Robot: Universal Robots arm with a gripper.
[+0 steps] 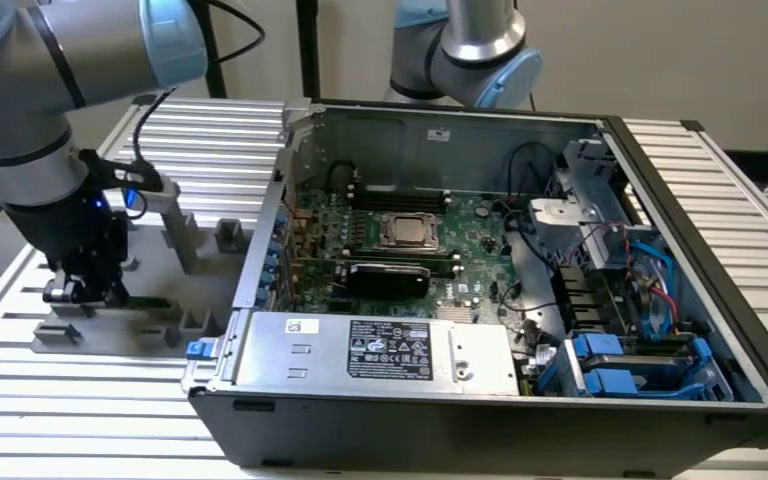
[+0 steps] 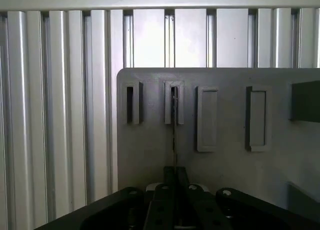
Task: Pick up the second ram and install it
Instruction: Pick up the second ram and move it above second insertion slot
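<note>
Wrist view has the gripper (image 2: 175, 174) closed on the second ram (image 2: 174, 135), a thin dark line seen edge-on, standing in a slot of the grey holder plate (image 2: 145, 150) beside the open computer case (image 1: 491, 250).

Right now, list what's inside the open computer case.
A green motherboard with a processor, a grey power supply, blue drive trays and cables. Whatever lies beneath the power supply is covered.
</note>
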